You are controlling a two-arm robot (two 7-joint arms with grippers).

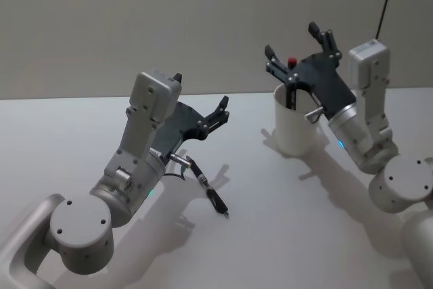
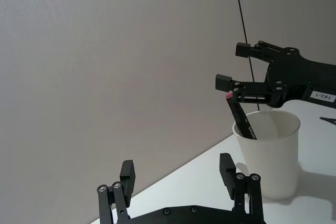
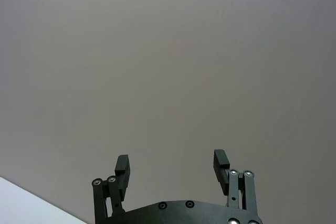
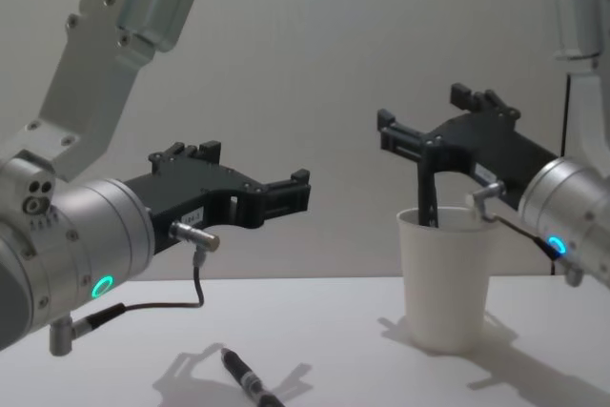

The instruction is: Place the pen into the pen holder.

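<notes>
I see the pen (image 2: 241, 116) standing tilted inside the cup (image 1: 294, 130), which sits on the table (image 1: 284, 221) at about one o'clock from the robot. The pen's red end pokes above the rim, just under my right gripper (image 1: 291, 40), whose jaws are spread wide and grip nothing. My left gripper (image 1: 200, 91) hangs in the air at nine o'clock from the cup and well apart from it, jaws also wide and empty, while a second pen (image 1: 215, 201) lies flat on the table at about eight o'clock from the cup.
</notes>
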